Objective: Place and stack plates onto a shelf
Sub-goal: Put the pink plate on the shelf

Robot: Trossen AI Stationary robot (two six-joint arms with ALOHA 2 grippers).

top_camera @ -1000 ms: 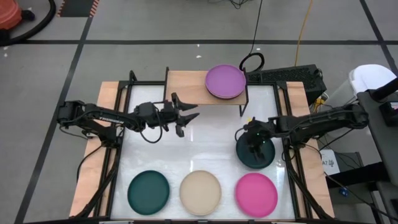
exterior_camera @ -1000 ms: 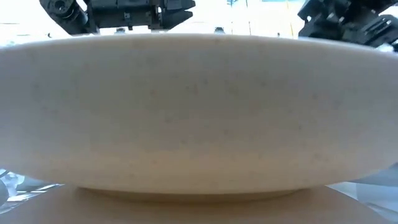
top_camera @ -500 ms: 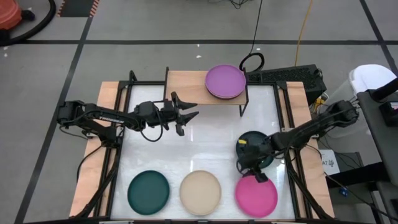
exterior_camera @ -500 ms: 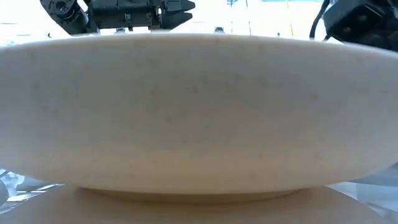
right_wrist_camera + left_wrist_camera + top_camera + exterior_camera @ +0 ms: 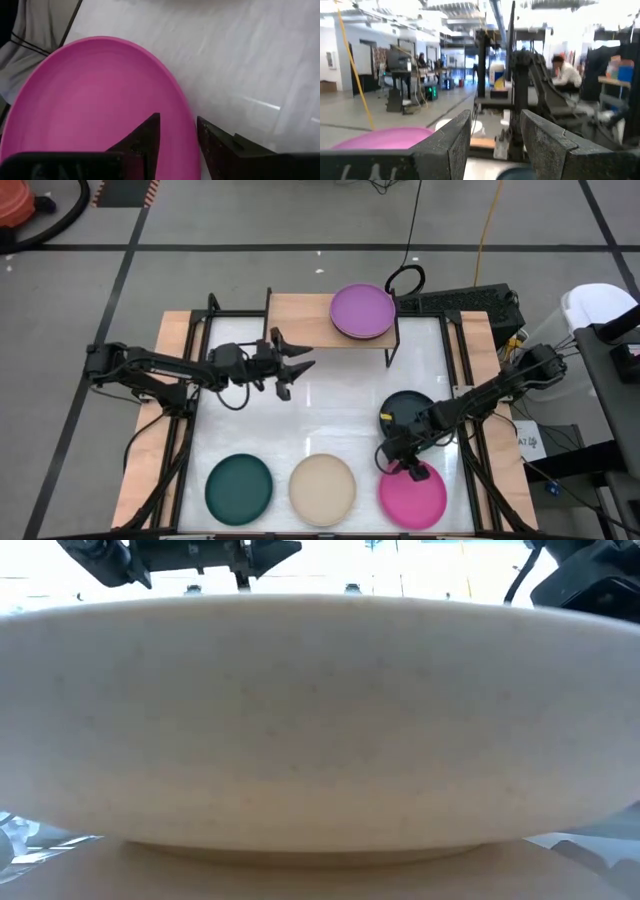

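A: Magenta plate (image 5: pixel 412 492) lies flat at the table's near right, beside the beige plate (image 5: pixel 322 488) and the teal plate (image 5: pixel 238 486). We find the right gripper (image 5: pixel 177 131) over its far rim, fingers parted astride the edge, nothing clamped.

B: And the shelf (image 5: pixel 305 322)?

A: We note a purple stack (image 5: pixel 362 310) on its right end; its left end is bare wood. The left gripper (image 5: pixel 292 367) hovers released near it.

B: Advice for the pickup?

A: We judge the rim must seat fully between the fingers before closing, then lift level, clearing the dark plate (image 5: pixel 403 408) just behind.
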